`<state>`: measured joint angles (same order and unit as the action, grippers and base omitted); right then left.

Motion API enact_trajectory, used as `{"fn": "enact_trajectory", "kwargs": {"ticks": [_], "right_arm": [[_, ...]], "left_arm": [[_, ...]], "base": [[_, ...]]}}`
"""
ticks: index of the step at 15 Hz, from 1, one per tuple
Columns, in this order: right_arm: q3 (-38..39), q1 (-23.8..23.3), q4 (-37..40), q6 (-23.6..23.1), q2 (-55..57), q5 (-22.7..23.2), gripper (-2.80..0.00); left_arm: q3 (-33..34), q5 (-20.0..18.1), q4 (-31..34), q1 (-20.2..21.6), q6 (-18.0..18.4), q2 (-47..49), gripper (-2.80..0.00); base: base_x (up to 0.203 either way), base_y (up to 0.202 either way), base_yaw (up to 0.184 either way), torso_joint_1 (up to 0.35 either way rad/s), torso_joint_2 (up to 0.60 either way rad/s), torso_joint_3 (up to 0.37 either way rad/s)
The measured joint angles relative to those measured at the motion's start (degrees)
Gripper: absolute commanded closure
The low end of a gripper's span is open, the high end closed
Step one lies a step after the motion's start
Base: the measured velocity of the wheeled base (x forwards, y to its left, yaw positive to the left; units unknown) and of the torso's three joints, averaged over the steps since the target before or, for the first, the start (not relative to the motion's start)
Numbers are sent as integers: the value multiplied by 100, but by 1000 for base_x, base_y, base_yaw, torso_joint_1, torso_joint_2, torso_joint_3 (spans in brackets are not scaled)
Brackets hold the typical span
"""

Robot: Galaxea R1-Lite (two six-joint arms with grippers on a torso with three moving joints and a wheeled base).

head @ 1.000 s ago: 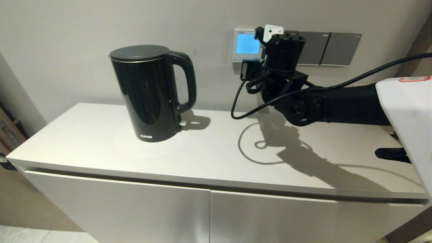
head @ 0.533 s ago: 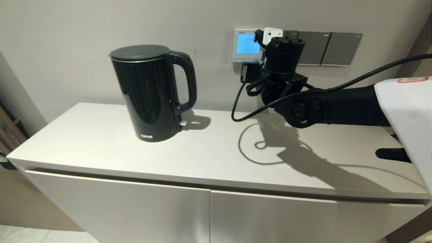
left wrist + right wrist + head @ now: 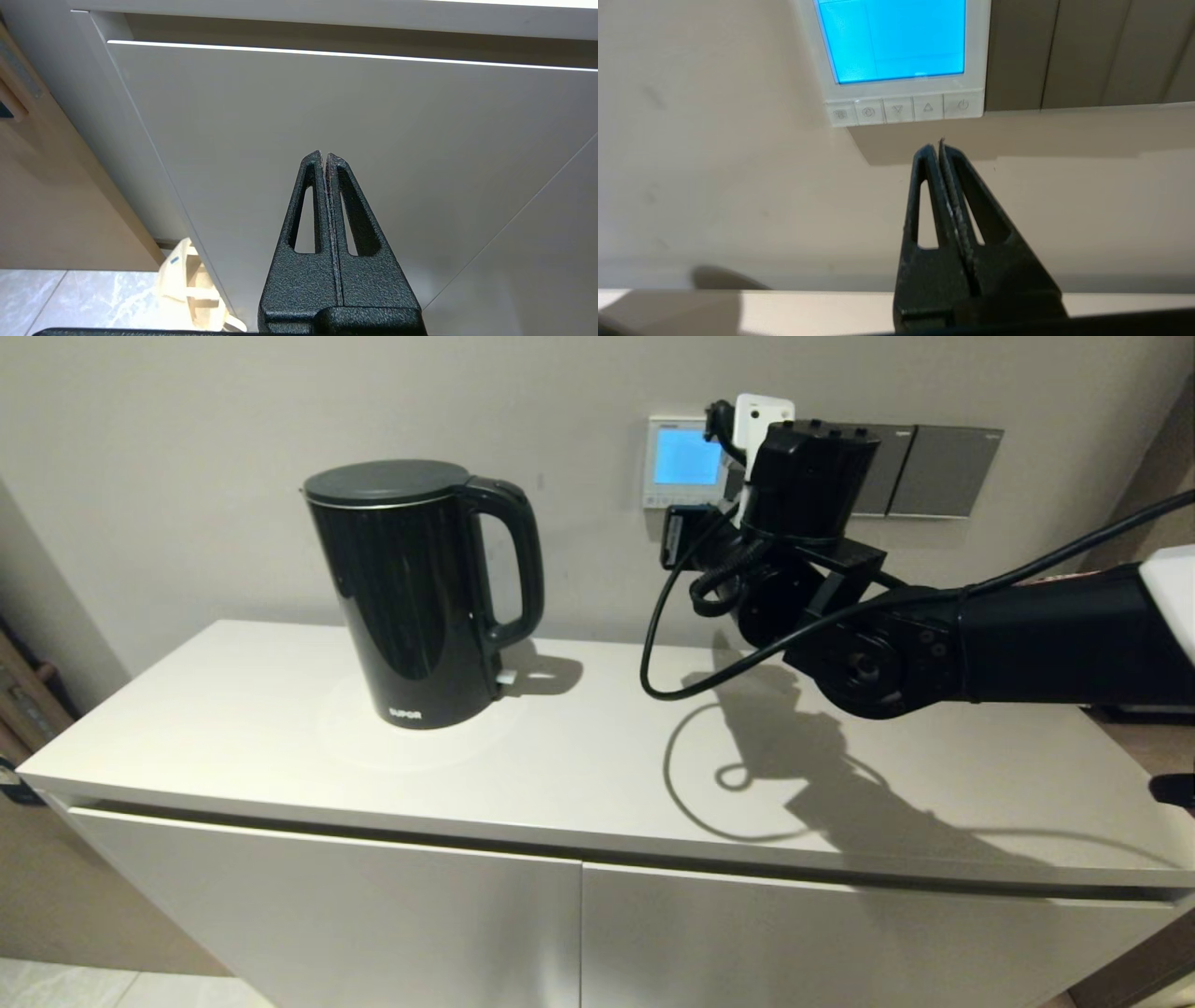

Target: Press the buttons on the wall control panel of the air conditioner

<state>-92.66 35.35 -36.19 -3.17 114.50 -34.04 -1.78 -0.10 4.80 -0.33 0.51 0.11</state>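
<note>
Drawing our right gripper (image 3: 937, 143), jaws pressed together, back from the wall control panel (image 3: 978, 56); we should keep pulling the arm back, away from the panel. Left gripper (image 3: 324, 156) parked, jaws likewise closed.

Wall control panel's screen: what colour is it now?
Lit bright blue, on the wall control panel; clearest in the right wrist view.

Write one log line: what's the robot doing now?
right gripper: shut, off wall, just below buttons | control panel: screen lit blue | left gripper: shut, parked by cabinet door
</note>
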Motion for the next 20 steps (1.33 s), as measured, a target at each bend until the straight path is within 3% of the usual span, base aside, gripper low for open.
{"fn": "enact_trajectory", "kwargs": {"ticks": [6, 13, 17, 20], "right_arm": [[1208, -31, -126, -105, -1135, -108, 0], [2999, -1181, 45, -226, -2900, -102, 0], [3793, -1972, 970, -283, -4119, -116, 0], [4481, -2227, 1702, -280, -5110, -134, 0]], "left_arm": [[0, 0, 2, -2, 0, 0, 0], [-1, 0, 2, -2, 1, 0, 0], [2, 0, 2, 0, 1, 0, 0], [0, 0, 2, -2, 0, 0, 0]], "base": [[0, 0, 0, 0, 0, 0], [0, 0, 0, 0, 0, 0], [0, 0, 0, 0, 0, 0], [0, 0, 0, 0, 0, 0]]}}
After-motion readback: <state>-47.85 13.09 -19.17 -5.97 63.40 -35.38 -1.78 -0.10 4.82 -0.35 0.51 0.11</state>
